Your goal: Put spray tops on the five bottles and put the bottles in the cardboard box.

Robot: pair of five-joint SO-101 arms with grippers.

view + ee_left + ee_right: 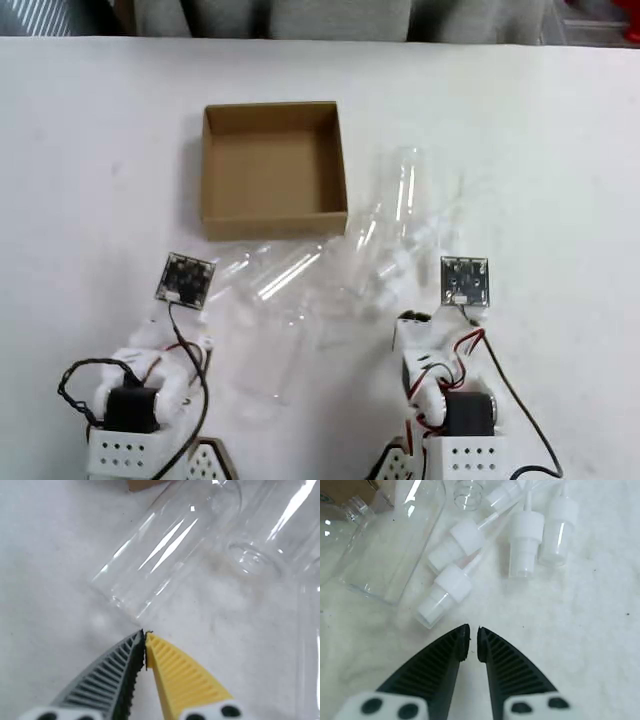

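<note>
The open cardboard box (pixel 270 170) sits mid-table with nothing inside. Several clear bottles (pixel 268 275) lie on their sides in front of it and to its right, none with a top on. Several white spray tops (pixel 398 262) lie loose near the right arm (pixel 462 400). My left gripper (pixel 145 636), with one grey and one yellow finger, is shut and holds nothing, its tips just short of a bottle's base (pixel 165 550). My right gripper (pixel 470 636), with black fingers, is shut on nothing, close to the nearest spray top (pixel 445 595). More tops (pixel 525 545) and a bottle (pixel 395 545) lie beyond.
The white table (pixel 540 140) stretches wide on both sides of the box. The left arm (pixel 135 400) rests at the near edge. A corner of the box (pixel 350 490) appears in the right wrist view.
</note>
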